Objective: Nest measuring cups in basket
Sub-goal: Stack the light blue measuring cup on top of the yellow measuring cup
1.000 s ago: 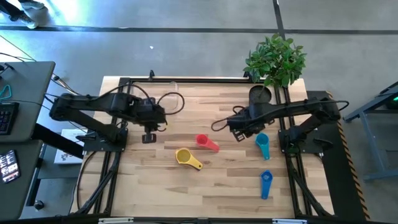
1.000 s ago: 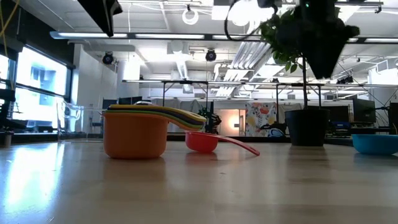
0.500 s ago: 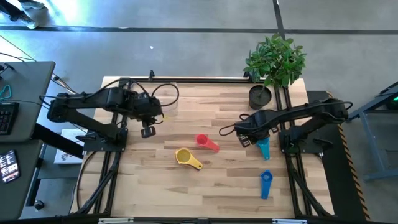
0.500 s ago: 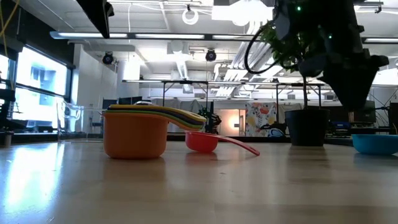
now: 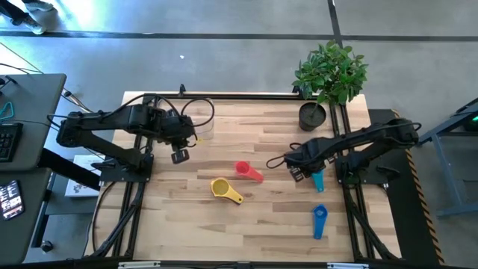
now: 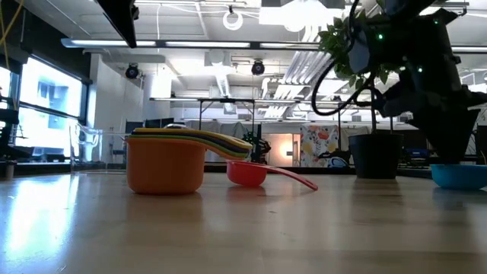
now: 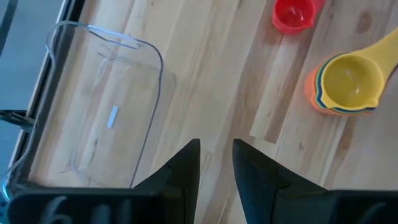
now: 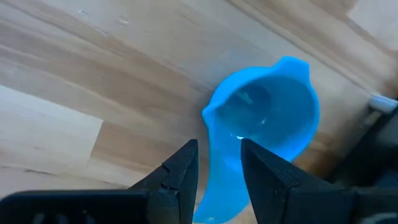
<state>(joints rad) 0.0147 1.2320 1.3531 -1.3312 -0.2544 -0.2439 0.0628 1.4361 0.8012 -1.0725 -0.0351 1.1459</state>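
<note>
The teal cup [image 5: 317, 179] sits on its base on the table's right side, and its bowl [image 6: 457, 175] shows in the low view. My right gripper [image 8: 219, 177] is low over it and open, with the cup's handle [image 8: 221, 186] between the fingers. The red cup [image 5: 244, 169] stands mid-table. Near it stands a stack [image 5: 221, 187] of an orange cup with yellow and others nested inside [image 7: 346, 84]. The blue cup [image 5: 320, 220] lies nearer the near edge. The clear basket [image 7: 93, 112] stands at the far left. My left gripper [image 7: 216, 168] hovers open beside the basket. My right gripper comes from above, pointing down, with one finger [image 8: 180, 174] on each side of the teal cup's handle [image 8: 224, 168], close to the bowl. Whether the fingers touch the handle I cannot tell. The cup sits upright on the table.
A dark round pot [image 5: 313, 116] with a green plant [image 5: 331, 71] stands at the far right corner, just beyond my right arm. Bare wood lies between the red cup and the basket and along the near edge.
My right gripper has moved toward the table's near edge and come down over the teal cup, until its fingers straddle the handle. My left arm has drawn back a little toward the far left, next to the basket. No cup has moved.
</note>
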